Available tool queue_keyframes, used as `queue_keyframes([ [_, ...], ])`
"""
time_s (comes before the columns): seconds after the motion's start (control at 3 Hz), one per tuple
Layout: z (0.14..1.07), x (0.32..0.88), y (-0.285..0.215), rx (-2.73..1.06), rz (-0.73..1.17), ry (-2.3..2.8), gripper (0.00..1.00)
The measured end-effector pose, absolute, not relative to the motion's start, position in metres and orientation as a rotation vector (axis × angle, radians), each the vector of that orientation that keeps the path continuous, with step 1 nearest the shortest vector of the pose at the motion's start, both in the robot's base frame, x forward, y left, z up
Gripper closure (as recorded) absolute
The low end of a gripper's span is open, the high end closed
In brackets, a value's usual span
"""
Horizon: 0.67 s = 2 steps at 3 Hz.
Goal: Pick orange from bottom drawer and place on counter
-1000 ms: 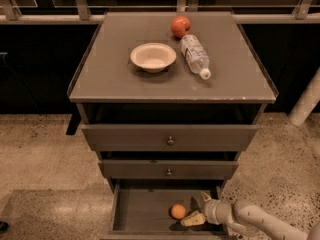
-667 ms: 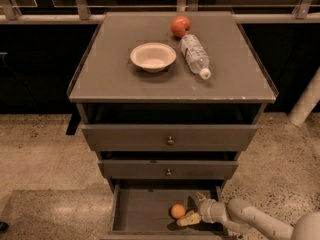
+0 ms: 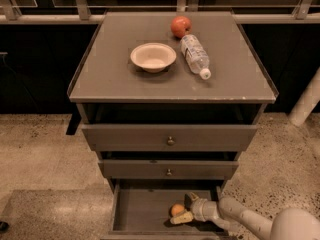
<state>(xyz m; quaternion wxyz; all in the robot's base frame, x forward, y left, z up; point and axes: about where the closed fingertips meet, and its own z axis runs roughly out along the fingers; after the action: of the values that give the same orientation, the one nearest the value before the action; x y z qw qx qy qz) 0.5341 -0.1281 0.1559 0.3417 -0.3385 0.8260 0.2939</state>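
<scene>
On the counter (image 3: 107,76), a cream bowl (image 3: 153,57) sits left of centre, with a red apple (image 3: 180,26) and a lying water bottle (image 3: 195,55) to its right, so the bare ground is at the left and near edges. Below, the bottom drawer (image 3: 137,211) stands pulled out. The orange (image 3: 175,209) lies on its floor right of the middle. The gripper (image 3: 182,209) reaches in from the right, fingers spread, one on the far side of the fruit and one on the near side. Contact is hard to judge. Closing off-centre could squirt the round fruit leftward, and lifting straight up risks hitting the middle drawer's front.
</scene>
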Motion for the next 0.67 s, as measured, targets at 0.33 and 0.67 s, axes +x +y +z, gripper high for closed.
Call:
queue_keyframes([
  [0.33,0.138,0.541,-0.124,-0.846,0.744,2.161,0.0],
  [0.67,0.125,0.546,-0.126,-0.824,0.695,2.175,0.0],
])
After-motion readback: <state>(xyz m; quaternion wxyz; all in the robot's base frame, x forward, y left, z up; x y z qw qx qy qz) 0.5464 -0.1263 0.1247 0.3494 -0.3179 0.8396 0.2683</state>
